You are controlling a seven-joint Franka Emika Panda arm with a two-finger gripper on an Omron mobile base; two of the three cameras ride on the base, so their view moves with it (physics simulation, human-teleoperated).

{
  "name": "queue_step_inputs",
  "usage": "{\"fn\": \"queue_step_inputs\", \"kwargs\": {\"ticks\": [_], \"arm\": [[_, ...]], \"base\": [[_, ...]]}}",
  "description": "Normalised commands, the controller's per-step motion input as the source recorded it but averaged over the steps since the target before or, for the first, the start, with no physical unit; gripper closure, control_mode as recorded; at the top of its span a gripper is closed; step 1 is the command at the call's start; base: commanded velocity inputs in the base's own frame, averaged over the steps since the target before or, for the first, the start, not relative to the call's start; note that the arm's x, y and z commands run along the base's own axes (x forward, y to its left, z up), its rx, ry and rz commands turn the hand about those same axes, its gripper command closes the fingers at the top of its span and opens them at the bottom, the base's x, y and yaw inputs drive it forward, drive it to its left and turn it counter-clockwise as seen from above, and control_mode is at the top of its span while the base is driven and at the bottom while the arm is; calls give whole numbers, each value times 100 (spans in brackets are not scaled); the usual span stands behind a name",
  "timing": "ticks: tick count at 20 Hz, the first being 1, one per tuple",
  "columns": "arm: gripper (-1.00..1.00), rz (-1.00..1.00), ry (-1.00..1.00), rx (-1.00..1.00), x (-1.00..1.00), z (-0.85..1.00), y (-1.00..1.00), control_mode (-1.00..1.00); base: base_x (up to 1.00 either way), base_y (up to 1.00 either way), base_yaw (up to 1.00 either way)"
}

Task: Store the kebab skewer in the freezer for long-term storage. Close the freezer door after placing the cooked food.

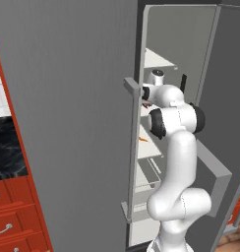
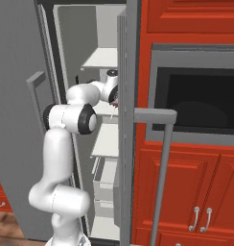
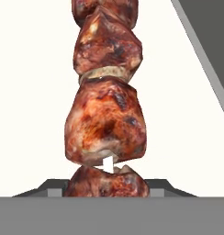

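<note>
1. The gripper (image 1: 147, 101) was inside the freezer (image 1: 178, 44), clamped on the kebab skewer (image 3: 104, 119).
2. The skewer ran straight out from the fingers, close over a white shelf (image 3: 31, 92).

Kebab skewer (image 3: 106, 119): one, between the jaws, four meat chunks counted along it.
Small orange item (image 1: 143, 140): one, on a shelf below the jaws.
Grey refrigerator doors: two, the freezer door (image 1: 68, 123) and a second door (image 2: 122, 125), one either side of the jaws.
</note>
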Motion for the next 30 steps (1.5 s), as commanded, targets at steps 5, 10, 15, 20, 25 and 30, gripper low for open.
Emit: {"fn": "queue_step_inputs", "kwargs": {"ticks": [5, 10, 15, 20, 25, 30], "arm": [[100, 2, 0, 0, 16, -15, 0, -100], [-100, 0, 0, 0, 8, -13, 2, -100], [-100, 0, 0, 0, 1, -6, 4, -100], [-100, 0, -3, 0, -1, 0, 0, -100], [-100, 0, -3, 0, -10, 0, 0, -100], [-100, 0, -1, 0, -15, 0, 0, -100]], "base": [[0, 0, 0], [0, 0, 0], [0, 0, 0], [0, 0, 0], [0, 0, 0], [0, 0, 0]]}}
